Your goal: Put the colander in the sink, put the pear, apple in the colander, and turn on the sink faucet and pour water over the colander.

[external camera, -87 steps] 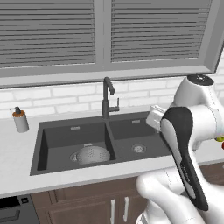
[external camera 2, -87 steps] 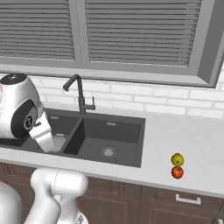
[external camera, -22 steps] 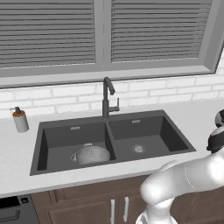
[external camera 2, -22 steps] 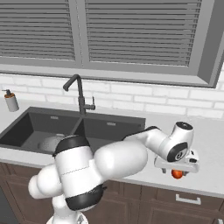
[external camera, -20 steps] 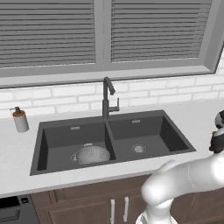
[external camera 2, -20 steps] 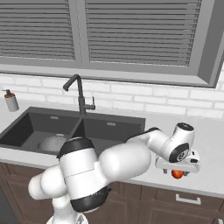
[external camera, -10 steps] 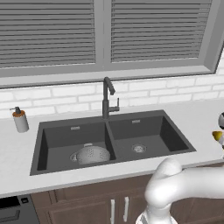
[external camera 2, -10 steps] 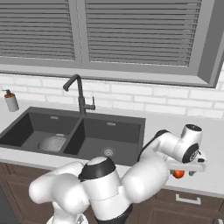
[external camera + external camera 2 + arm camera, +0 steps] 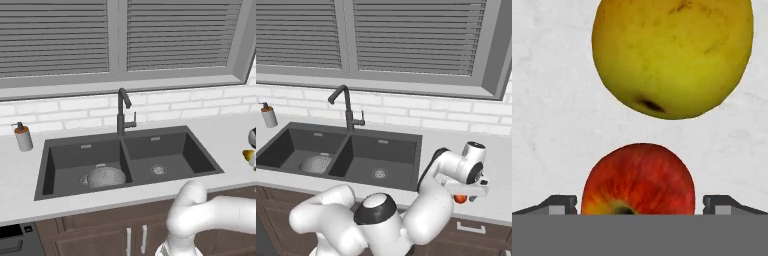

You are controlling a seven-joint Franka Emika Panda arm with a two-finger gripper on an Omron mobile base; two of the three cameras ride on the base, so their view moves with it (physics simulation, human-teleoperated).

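Straddling apple [image 9: 638,181] w/ wide gripper [image 9: 639,205], pear [image 9: 672,56] just beyond.

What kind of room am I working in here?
A rendered home kitchen, by the look of it: a dark double-basin sink with a gooseneck faucet, white brick backsplash under a shuttered window, and wood cabinets below the counter.

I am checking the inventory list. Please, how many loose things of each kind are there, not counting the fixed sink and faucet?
Fruit: 2, pear and apple
Colander: 1
Soap dispenser: 1
Total: 4
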